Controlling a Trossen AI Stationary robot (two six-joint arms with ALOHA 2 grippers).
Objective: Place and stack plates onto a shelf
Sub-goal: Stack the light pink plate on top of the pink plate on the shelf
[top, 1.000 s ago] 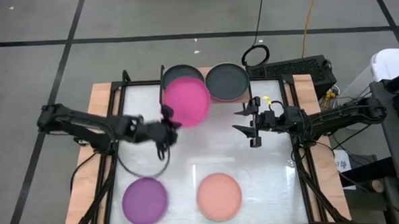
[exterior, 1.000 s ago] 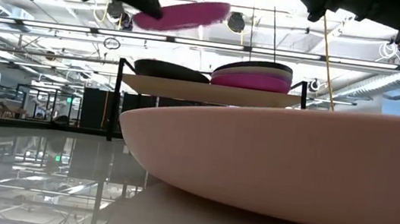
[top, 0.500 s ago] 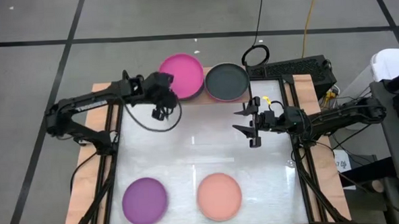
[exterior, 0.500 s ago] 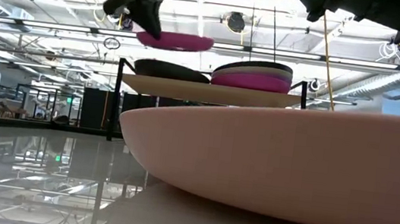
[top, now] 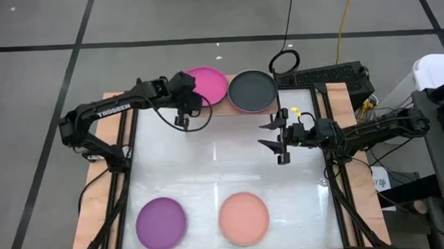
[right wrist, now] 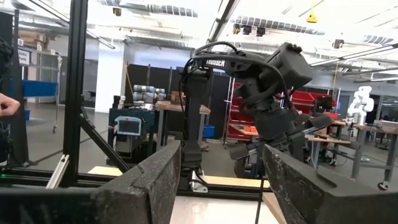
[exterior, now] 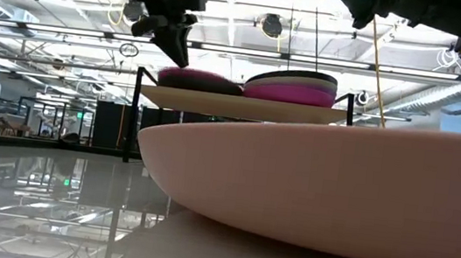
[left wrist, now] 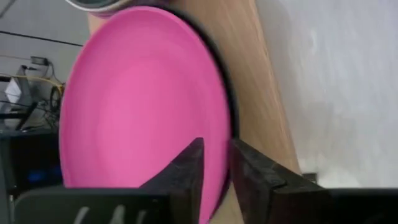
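A magenta pink plate [top: 207, 85] lies over the left stack on the light-wood shelf [exterior: 242, 106]. My left gripper [top: 191, 96] is opening at its rim, seen in the low view as the left gripper [exterior: 179, 59] slanting down. A black plate's edge [left wrist: 225, 93] shows beneath it. The right stack has a black plate [top: 252, 90] on top of a magenta one [exterior: 292, 93]. My right gripper [top: 279, 141] hovers open over the table's right middle, touching nothing. A purple plate [top: 161, 221] and a peach plate [top: 244, 216] lie flat near the table's near edge. My left gripper is letting go of the magenta plate's rim [left wrist: 214, 134] on its near-left side, one finger [left wrist: 189, 168] above the plate and one [left wrist: 252, 171] below the rim. The fingers come slanting down from the table's left. The plate is level and seems to rest on the black plate.
The shelf's thin black legs [exterior: 135, 113] stand at the table's far edge. The peach plate [exterior: 338, 186] fills the low view's foreground. A cable loop [top: 284, 61] and a dark box [top: 332, 76] lie beyond the far right corner. White tabletop [top: 224, 162] lies between the arms.
My left gripper has carried the magenta plate from above the table's middle left toward the far edge and down onto the shelf's left stack. The plate, first tilted, has levelled out and now covers the black plate. The right arm has kept still.
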